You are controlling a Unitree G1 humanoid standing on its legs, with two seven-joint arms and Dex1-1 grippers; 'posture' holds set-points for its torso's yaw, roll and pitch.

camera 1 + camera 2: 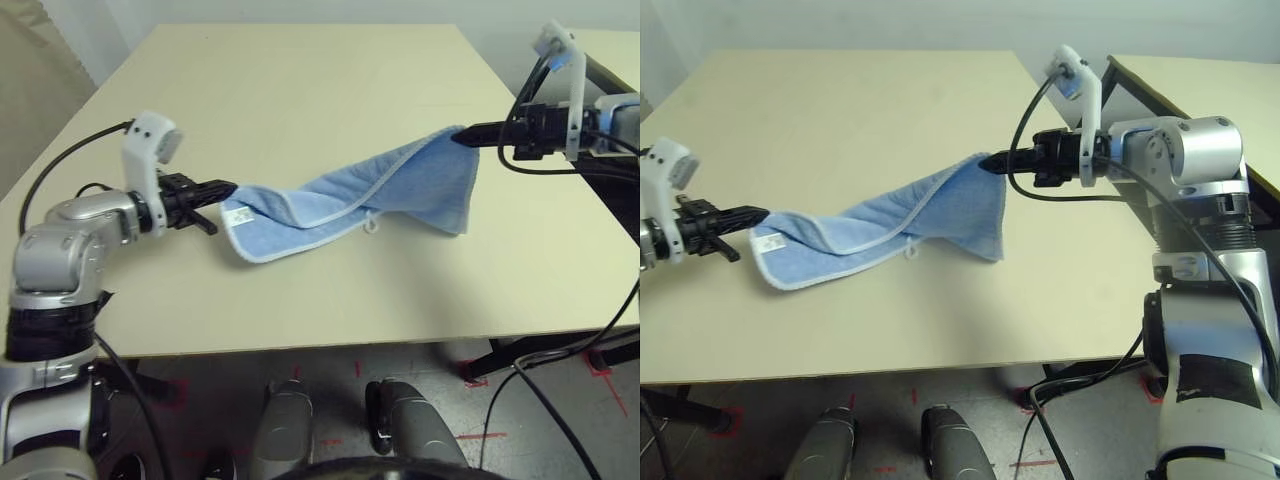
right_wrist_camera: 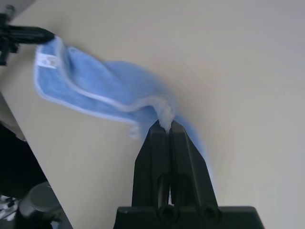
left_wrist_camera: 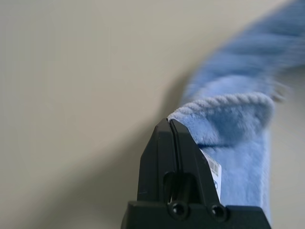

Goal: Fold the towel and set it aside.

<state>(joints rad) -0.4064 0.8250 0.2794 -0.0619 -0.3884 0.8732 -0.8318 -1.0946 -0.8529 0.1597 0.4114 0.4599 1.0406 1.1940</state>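
Note:
The light blue towel (image 1: 350, 205) with white stitched edging hangs stretched between both grippers, sagging in the middle just above the table. My left gripper (image 1: 228, 187) is shut on its left corner, beside the white label (image 1: 238, 216). My right gripper (image 1: 462, 133) is shut on the opposite corner, held higher. A small white loop (image 1: 372, 227) dangles from the lower hem. In the left wrist view the fingers (image 3: 167, 143) pinch the hem (image 3: 224, 101). In the right wrist view the fingers (image 2: 164, 138) clamp a bunched corner of the towel (image 2: 95, 88).
The beige table (image 1: 300, 90) spreads wide behind and in front of the towel. Its front edge (image 1: 330, 345) runs close below the towel. A second table (image 1: 1200, 80) stands to the right. Black cables (image 1: 560, 300) hang off the right arm.

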